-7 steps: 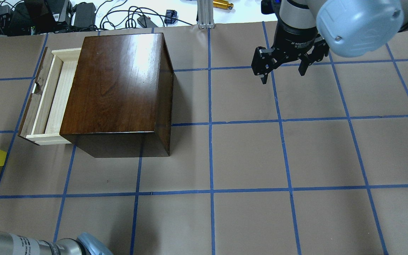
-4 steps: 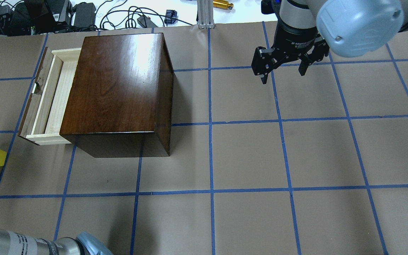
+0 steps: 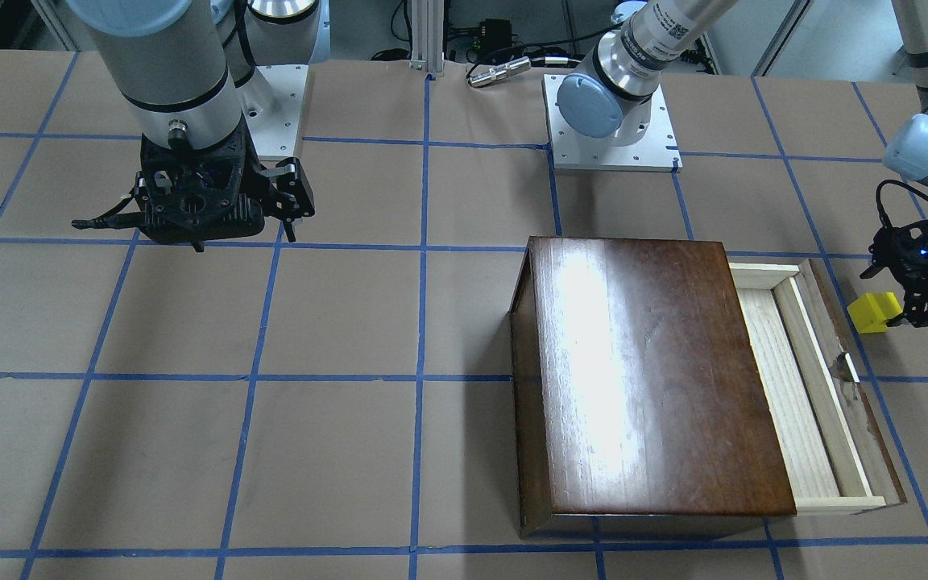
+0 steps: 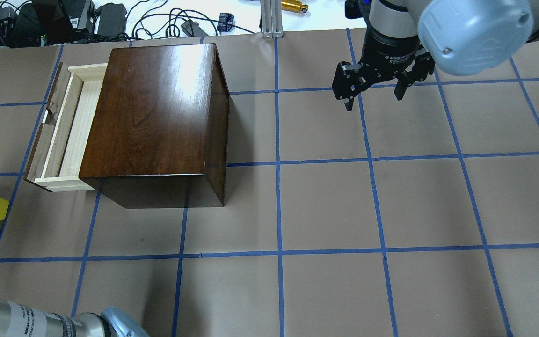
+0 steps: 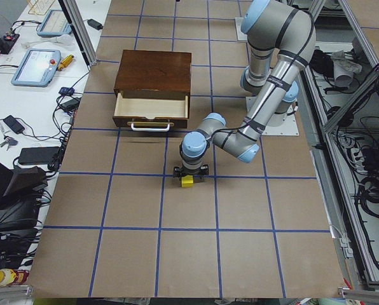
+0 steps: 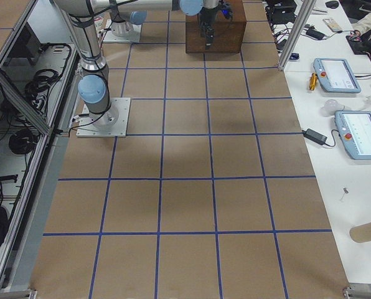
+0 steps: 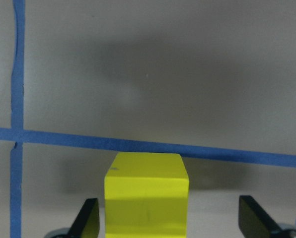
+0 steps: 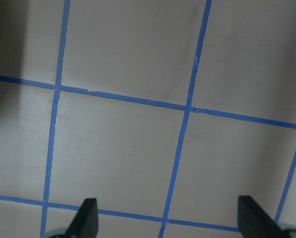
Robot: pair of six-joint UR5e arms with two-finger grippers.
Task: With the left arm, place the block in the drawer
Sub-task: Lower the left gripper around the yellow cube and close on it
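Hanging low near the bench's [image 4: 325, 206] left end, the left arm's gripper [image 7: 169, 220] straddles the small yellow block [image 7: 146, 193]. Its jaws are spread and not yet clamped. In the left wrist view one fingertip [image 7: 90, 218] sits just beside the cube's side, and the other stands well clear across a gap. The block appears to rest on the brown paper, outside the drawer [image 4: 70, 126], near the front corner closest to the robot. The drawer is pulled out from the glossy dark wooden box [image 4: 152, 117] and its pale tray shows. Well apart, over the far right of the bench, the right gripper [image 4: 374, 100] hangs with jaws spread, holding nothing.
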